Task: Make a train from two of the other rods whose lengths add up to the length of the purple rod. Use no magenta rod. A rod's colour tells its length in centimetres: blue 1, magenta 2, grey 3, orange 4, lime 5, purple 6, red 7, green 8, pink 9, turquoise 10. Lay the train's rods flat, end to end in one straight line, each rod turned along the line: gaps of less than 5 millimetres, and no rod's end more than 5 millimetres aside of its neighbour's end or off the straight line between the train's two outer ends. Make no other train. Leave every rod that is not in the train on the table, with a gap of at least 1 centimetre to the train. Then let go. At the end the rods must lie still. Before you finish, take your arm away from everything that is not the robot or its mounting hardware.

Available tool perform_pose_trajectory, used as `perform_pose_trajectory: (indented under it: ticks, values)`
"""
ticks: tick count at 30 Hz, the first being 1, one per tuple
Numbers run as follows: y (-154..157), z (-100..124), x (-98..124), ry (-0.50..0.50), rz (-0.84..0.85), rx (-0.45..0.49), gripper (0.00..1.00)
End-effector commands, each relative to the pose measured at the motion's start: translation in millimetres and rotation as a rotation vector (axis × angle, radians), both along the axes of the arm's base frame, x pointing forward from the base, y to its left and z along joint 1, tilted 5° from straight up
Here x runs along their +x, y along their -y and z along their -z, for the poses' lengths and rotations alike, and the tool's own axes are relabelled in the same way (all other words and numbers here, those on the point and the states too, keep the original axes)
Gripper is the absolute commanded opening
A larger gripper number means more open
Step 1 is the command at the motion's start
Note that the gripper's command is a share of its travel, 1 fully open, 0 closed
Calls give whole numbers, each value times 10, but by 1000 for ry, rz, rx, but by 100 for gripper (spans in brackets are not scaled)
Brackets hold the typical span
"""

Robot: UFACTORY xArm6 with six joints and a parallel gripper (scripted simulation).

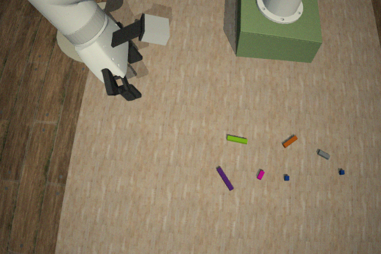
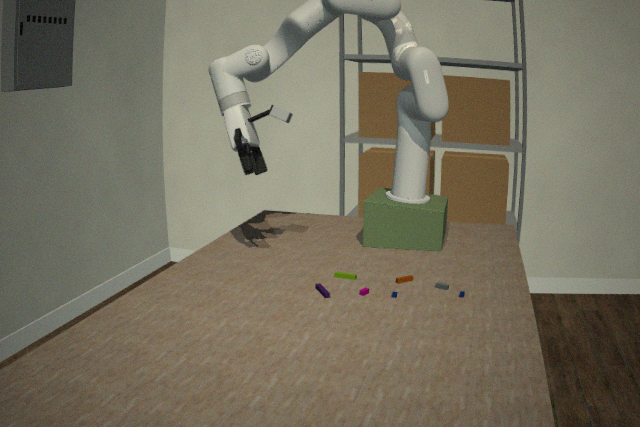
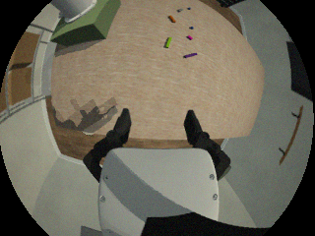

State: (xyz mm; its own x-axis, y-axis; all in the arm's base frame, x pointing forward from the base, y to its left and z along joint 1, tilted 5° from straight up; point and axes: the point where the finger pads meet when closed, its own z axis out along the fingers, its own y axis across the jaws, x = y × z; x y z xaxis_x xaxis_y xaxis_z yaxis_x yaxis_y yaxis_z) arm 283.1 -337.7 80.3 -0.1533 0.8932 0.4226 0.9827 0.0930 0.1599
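Observation:
My gripper (image 1: 139,76) (image 2: 254,170) (image 3: 157,116) is open and empty, high above the table's far left, away from all rods. The lime rod (image 1: 237,139) (image 2: 345,275) (image 3: 168,42) and orange rod (image 1: 290,141) (image 2: 404,279) (image 3: 171,19) lie apart. The purple rod (image 1: 224,178) (image 2: 322,290) (image 3: 190,55) lies slanted. The magenta rod (image 1: 260,174) (image 2: 364,291) (image 3: 189,37) lies right of it. One blue rod (image 1: 286,177) (image 2: 394,294) (image 3: 192,28) lies below orange; another blue rod (image 1: 342,172) (image 2: 461,294) lies far right, near the grey rod (image 1: 323,154) (image 2: 442,285). No rods touch.
The arm's green base block (image 1: 278,46) (image 2: 403,226) (image 3: 89,29) stands at the back of the table (image 1: 138,183) (image 2: 258,360). A shelf rack (image 2: 341,102) with boxes stands behind it. The gripper's shadow falls on the table's back left.

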Motion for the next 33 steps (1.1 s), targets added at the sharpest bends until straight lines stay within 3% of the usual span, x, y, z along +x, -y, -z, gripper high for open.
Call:
perform_pose_trajectory:
  ticks: [1, 15, 21, 23, 33]
  values:
    - [-173, 117, 170, -57, 63, -22, 100]
    - [-1006, 576, 600, -241, 313, -105, 100]
    - [-1183, 659, 651, -269, 366, -125, 100]
    - [-1484, 790, 710, -310, 456, -161, 100]
    - [-1914, 958, 737, -351, 589, -212, 100]
